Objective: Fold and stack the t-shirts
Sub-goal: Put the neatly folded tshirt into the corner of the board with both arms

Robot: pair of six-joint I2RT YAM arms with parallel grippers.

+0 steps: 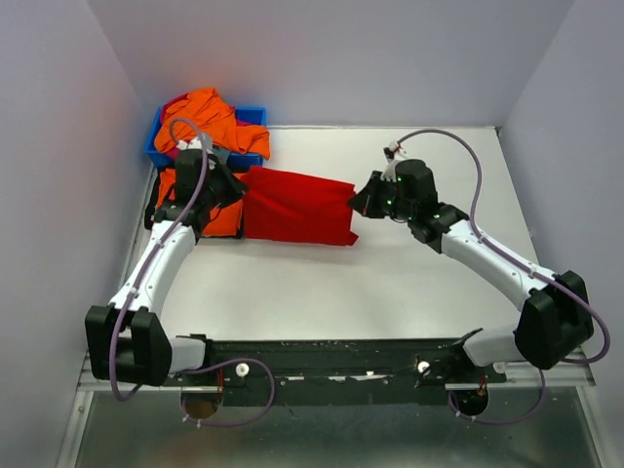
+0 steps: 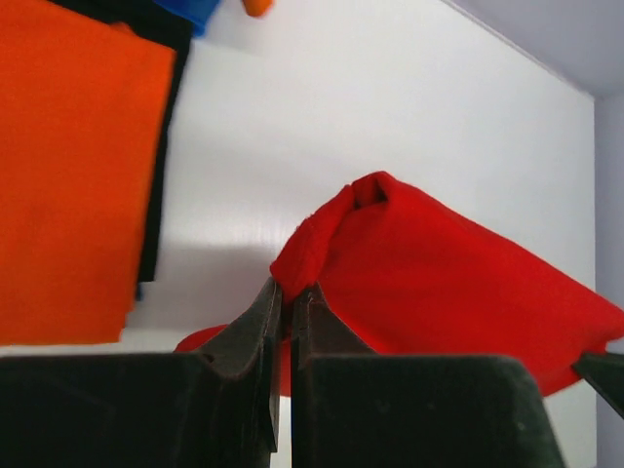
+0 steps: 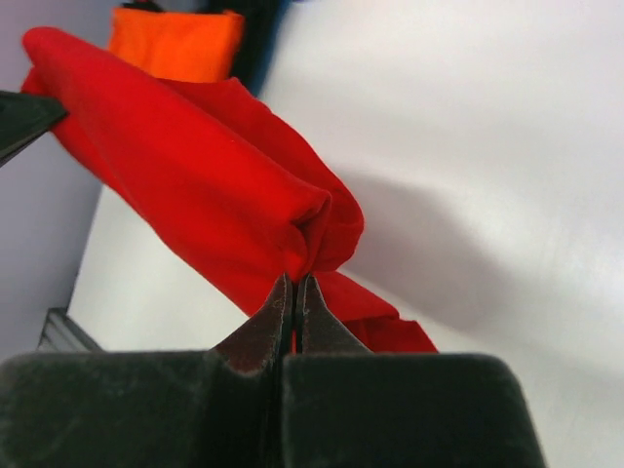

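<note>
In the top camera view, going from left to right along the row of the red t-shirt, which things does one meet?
Folded orange t-shirt → left jaws, shut on the red cloth → red t-shirt → right jaws, shut on its other end.

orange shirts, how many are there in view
2. A crumpled orange shirt sits in the blue bin at the far left; a folded orange shirt lies just left of the red shirt. The bin may hide more.
</note>
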